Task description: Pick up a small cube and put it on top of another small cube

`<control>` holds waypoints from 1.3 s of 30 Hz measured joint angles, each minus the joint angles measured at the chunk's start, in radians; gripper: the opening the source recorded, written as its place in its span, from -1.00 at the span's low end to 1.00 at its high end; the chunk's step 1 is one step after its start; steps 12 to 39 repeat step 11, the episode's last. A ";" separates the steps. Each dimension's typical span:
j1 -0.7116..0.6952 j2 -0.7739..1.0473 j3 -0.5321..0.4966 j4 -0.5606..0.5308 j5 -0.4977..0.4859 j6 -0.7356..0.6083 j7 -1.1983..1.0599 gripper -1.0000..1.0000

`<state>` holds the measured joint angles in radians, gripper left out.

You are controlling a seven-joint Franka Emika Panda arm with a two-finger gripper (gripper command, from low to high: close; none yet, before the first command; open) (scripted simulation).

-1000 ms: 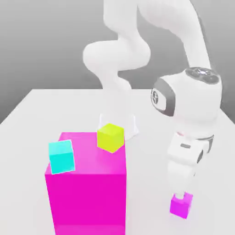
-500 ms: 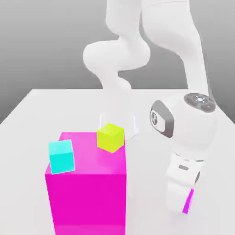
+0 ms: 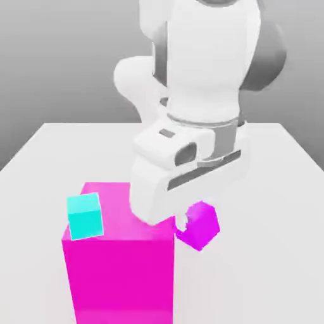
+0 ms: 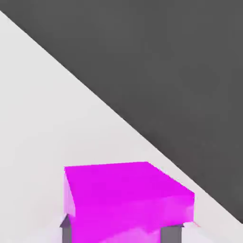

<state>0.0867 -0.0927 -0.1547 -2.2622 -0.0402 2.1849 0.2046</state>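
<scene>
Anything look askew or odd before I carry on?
Yes: the small purple cube sits tilted in the gripper, one corner pointing down beside the magenta block. Nothing looks spilled or damaged.

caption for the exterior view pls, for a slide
Pincer gripping the small purple cube beside the big magenta block, where the cyan cube sits

Counted one small cyan cube (image 3: pixel 85 216), one small magenta-purple cube (image 3: pixel 202 226), so two; one large magenta block (image 3: pixel 120 278); one robot arm (image 3: pixel 205 57); one desk (image 3: pixel 266 266).
</scene>
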 joint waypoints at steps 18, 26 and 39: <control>-0.091 -0.030 -0.076 -0.038 0.013 -0.006 0.072 1.00; -0.091 -0.030 -0.076 -0.038 0.013 -0.006 0.072 1.00; -0.091 -0.030 -0.076 -0.038 0.013 -0.006 0.072 1.00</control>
